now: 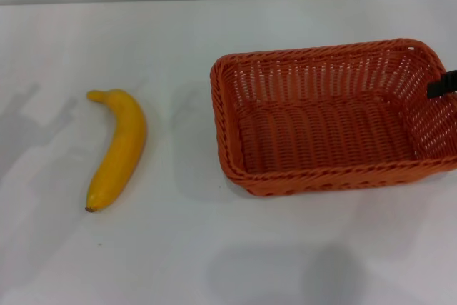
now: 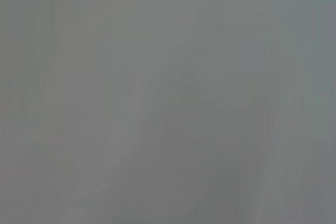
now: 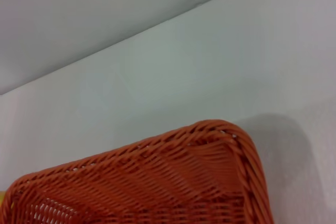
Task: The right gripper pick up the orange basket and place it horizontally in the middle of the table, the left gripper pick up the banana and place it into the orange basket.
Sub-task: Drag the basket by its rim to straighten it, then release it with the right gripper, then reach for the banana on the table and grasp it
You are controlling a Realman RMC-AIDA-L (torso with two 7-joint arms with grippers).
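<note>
The orange basket (image 1: pixel 332 116) sits on the white table (image 1: pixel 214 248), right of centre, with its long side running left to right and nothing inside. A black part of my right gripper (image 1: pixel 443 85) shows at the picture's right edge, at the basket's right rim. The right wrist view shows one rounded corner of the orange basket (image 3: pixel 199 182) from close up. The yellow banana (image 1: pixel 118 148) lies on the table well left of the basket, stem toward the far side. My left gripper is out of view, and the left wrist view is plain grey.
Bare table (image 1: pixel 178 48) lies between the banana and the basket and in front of both. The table's far edge meets a grey wall (image 3: pixel 79 19).
</note>
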